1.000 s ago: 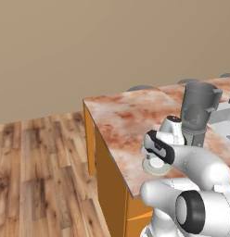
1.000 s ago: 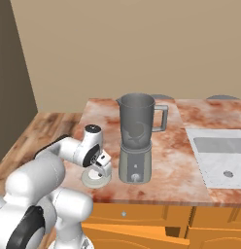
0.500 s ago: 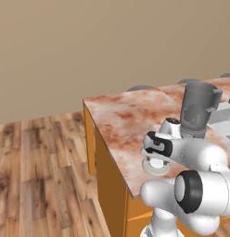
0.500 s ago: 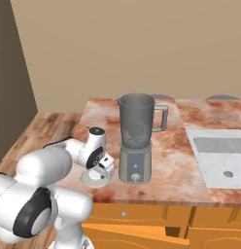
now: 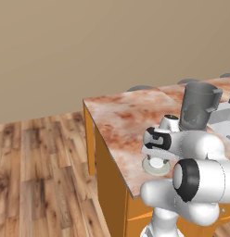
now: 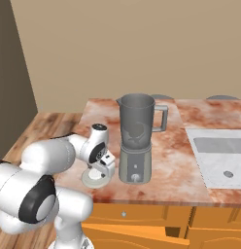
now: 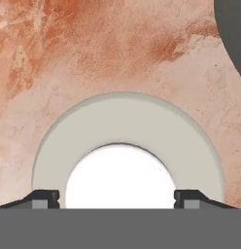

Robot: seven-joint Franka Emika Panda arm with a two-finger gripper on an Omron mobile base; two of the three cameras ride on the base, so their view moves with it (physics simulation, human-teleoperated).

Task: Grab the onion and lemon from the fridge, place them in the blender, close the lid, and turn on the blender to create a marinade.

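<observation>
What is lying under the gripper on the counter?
The lid, a flat grey ring with a white centre, lies on the counter under the gripper. The gripper covers part of its edge.

The white arm bends low and forward. Its gripper [image 7: 117, 199] points straight down, fingertips [image 7: 44, 198] spread wide apart.
</observation>
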